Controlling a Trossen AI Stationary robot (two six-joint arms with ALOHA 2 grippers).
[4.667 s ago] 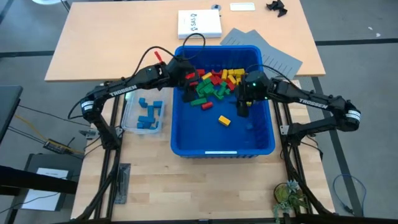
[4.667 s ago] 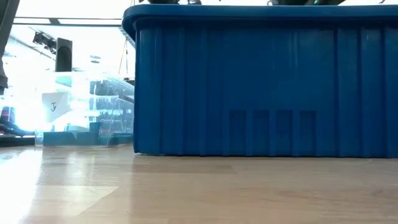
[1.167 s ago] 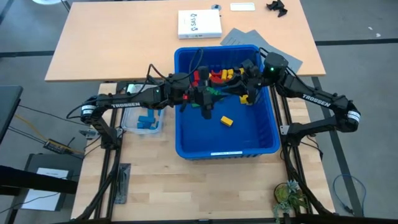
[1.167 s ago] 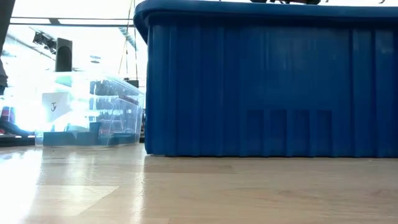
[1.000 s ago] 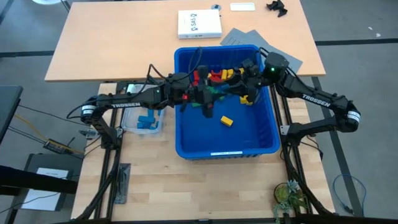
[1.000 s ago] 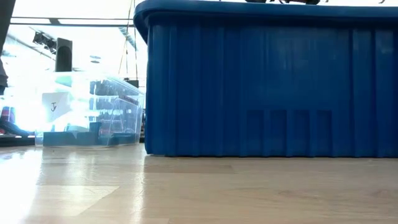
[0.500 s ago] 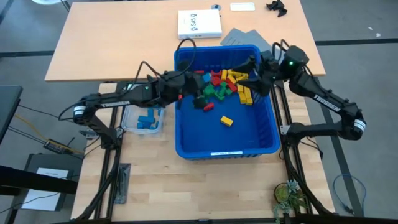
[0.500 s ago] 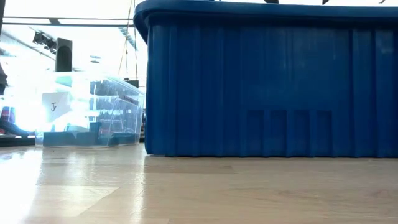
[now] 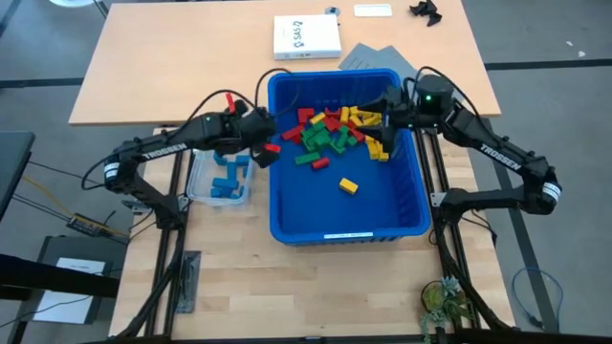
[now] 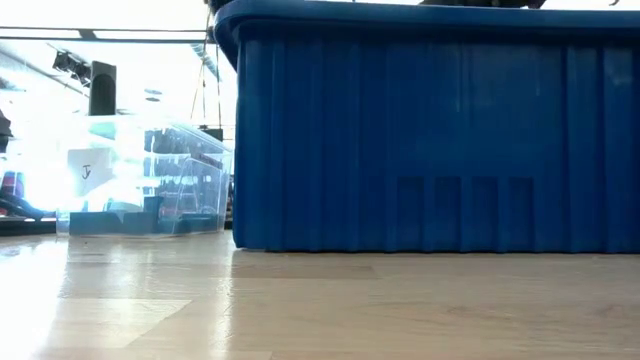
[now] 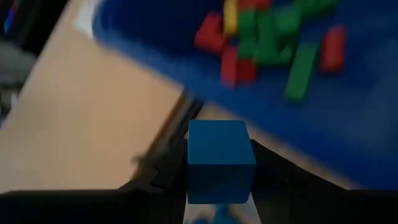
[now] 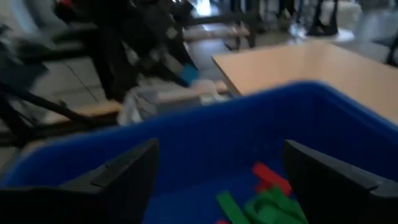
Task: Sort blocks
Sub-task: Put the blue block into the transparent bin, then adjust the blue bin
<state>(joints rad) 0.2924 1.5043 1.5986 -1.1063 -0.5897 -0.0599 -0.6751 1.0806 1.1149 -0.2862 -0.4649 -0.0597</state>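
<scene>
Blocks [image 9: 337,130]: a loose heap of red, green and yellow bricks lies in the far half of the large blue bin [image 9: 346,232], with one yellow brick [image 9: 347,185] apart from it near the bin's middle. One blue block [image 11: 220,160] has left the heap; the left wrist view shows it clamped between the two dark fingers of the left gripper [image 11: 219,180], with the bin's wall and the heap beyond. In the high view the left gripper [image 9: 260,139] hangs at the bin's left rim, between the bin and the small clear tub [image 9: 222,177]. The tub stands on the light wooden table [image 9: 239,277] just beside the bin's left wall and holds several blue blocks [image 9: 228,178].

The right gripper [image 9: 381,129] is over the bin's far right corner, above the yellow end of the heap. Its fingers [image 12: 124,174] stand wide apart and, in the right wrist view, nothing lies between them.

Step in hand, as judged: carrying a blue block from the bin to the tub of blue ones. The next move calls for bringing the left gripper over the tub's opening, clear of both rims, and parting the fingers there. The right gripper appears ready to come down on another brick in the heap; which one cannot be told.
</scene>
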